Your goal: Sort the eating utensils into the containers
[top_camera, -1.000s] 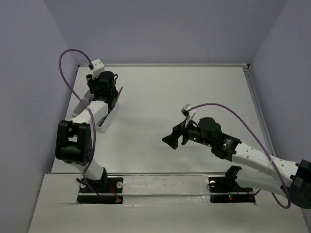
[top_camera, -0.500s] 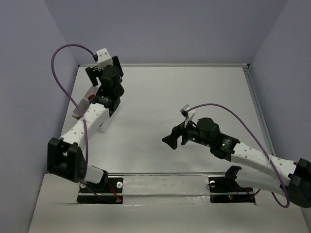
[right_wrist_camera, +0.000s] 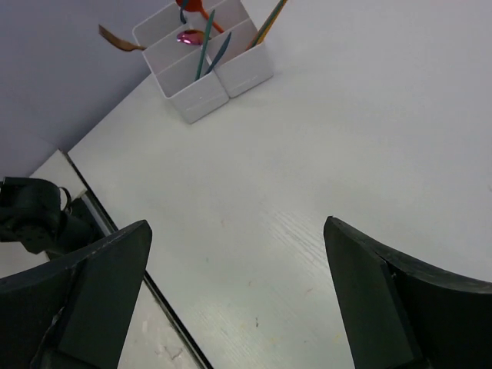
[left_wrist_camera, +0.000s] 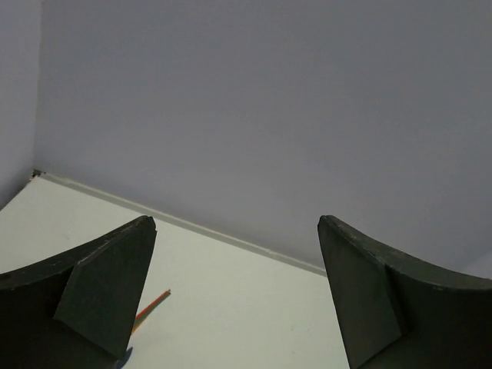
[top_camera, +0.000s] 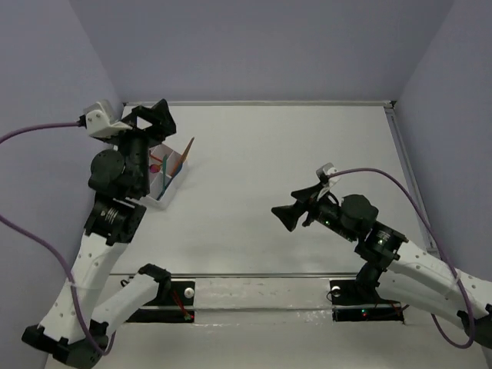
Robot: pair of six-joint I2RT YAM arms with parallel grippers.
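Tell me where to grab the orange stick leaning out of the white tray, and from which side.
Grip the orange stick by its free upper end, from above on the right of the tray. That end leans out past the rim, clear of the teal pieces, so jaws can close across the thin shaft.

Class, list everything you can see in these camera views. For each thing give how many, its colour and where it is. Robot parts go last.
tray: one, white, split into compartments, on the left side of the table.
eating utensils: about six showing, in copper, red, magenta, teal and orange-green, all standing in the tray; exact count unclear.
table: one, white, under everything.
walls: lavender, around the table.
cables: two, purple, one looping off each arm.
left end effector: one, black, open and holding nothing, raised near the tray.
right end effector: one, black, open and holding nothing, over the middle of the table.
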